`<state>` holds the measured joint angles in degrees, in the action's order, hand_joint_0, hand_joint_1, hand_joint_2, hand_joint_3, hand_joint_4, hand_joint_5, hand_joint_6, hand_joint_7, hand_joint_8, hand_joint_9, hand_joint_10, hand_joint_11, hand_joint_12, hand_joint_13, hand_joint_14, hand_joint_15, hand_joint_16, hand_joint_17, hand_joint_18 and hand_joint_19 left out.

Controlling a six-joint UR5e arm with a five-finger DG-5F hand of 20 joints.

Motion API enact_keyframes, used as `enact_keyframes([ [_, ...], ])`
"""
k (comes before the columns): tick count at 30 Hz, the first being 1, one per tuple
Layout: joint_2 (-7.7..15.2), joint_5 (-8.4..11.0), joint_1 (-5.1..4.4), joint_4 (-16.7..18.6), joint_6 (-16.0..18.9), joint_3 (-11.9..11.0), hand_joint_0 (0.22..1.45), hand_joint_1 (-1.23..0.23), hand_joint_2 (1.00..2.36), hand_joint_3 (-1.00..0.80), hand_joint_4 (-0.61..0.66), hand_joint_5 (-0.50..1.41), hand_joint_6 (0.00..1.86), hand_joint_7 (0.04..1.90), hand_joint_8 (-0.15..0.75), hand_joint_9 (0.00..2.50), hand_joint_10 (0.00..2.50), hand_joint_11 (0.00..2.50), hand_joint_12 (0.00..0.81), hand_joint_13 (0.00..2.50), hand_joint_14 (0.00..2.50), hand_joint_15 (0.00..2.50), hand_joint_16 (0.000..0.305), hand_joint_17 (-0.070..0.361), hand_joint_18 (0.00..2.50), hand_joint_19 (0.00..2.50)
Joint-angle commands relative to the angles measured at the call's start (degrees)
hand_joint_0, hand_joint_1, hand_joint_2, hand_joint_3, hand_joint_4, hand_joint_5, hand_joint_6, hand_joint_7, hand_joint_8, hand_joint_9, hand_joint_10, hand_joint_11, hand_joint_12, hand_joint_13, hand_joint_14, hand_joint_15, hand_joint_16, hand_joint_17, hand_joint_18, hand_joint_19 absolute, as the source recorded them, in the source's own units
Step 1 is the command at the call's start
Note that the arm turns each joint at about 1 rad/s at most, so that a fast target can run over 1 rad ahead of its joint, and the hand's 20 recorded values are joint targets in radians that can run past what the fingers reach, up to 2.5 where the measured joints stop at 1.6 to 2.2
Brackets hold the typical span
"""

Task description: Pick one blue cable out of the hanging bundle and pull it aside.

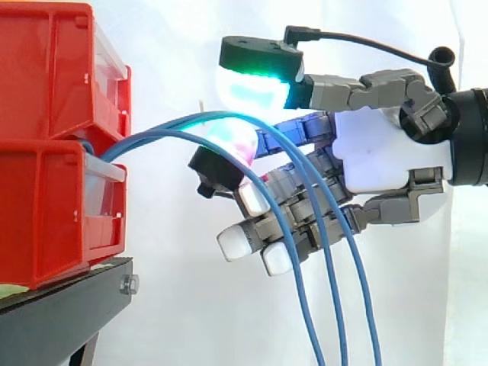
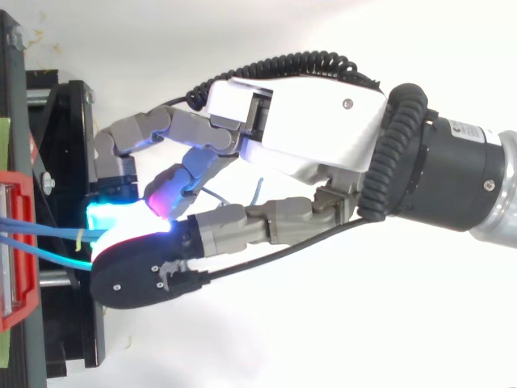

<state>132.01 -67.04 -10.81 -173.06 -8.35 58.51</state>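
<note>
Three blue cables (image 1: 152,136) come out between the two stacked red bins, arch to the right and hang down in front of my hand (image 1: 374,152). The hand reaches in from the right. Its thumb (image 1: 255,65) sits above the top of the arch and a glowing fingertip (image 1: 229,145) sits just under it, so the uppermost cable (image 1: 210,116) is pinched between them. The other fingers curl below, behind the hanging strands. From above, the cables (image 2: 48,230) run from the bin under the thumb (image 2: 145,275) of the hand (image 2: 307,121).
The upper red bin (image 1: 46,76) and lower red bin (image 1: 46,213) rest on a black stand (image 1: 61,305) at the left. A white curtain hangs behind. In the top view the bin's rim (image 2: 20,242) and the stand (image 2: 56,121) lie at the left edge.
</note>
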Motion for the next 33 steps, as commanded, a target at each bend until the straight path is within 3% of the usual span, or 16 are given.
enact_keyframes([
  [1,0.0,0.06,0.0,-0.1,-0.1,-0.1,0.56,-0.68,1.02,-0.13,0.21,-0.16,0.88,1.43,0.322,0.92,0.02,0.57,0.413,0.78,0.02,0.47,0.055,0.124,0.64,0.67],
  [8,0.0,0.24,-0.26,-0.2,-0.1,-0.1,0.63,-0.79,1.03,-0.06,0.1,-0.18,0.9,1.48,0.305,0.87,0.02,0.57,0.405,0.77,0.02,0.46,0.054,0.121,0.66,0.63],
  [13,0.0,0.24,-0.26,-0.1,-0.1,-0.1,0.79,-0.89,1.02,-0.24,0.06,-0.18,0.92,1.58,0.276,0.89,0.01,0.56,0.38,0.81,0.02,0.44,0.051,0.114,0.72,0.58],
  [21,0.0,0.24,-0.44,-0.1,0.1,-0.1,0.85,-0.91,1.0,-0.44,0.02,-0.14,0.91,1.67,0.25,1.04,0.01,0.58,0.359,0.89,0.02,0.46,0.048,0.107,0.78,0.61],
  [27,0.0,0.06,-0.44,-0.1,0.1,-0.1,0.8,-0.93,1.0,-0.5,-0.03,-0.13,0.91,1.65,0.238,1.09,0.02,0.59,0.357,0.94,0.02,0.47,0.047,0.106,0.85,0.56],
  [33,0.0,0.06,-0.44,-0.1,0.1,-0.2,0.59,-0.88,1.0,-0.5,0.0,-0.12,0.92,1.31,0.272,1.09,0.01,0.6,0.381,0.93,0.02,0.5,0.048,0.108,0.83,0.62],
])
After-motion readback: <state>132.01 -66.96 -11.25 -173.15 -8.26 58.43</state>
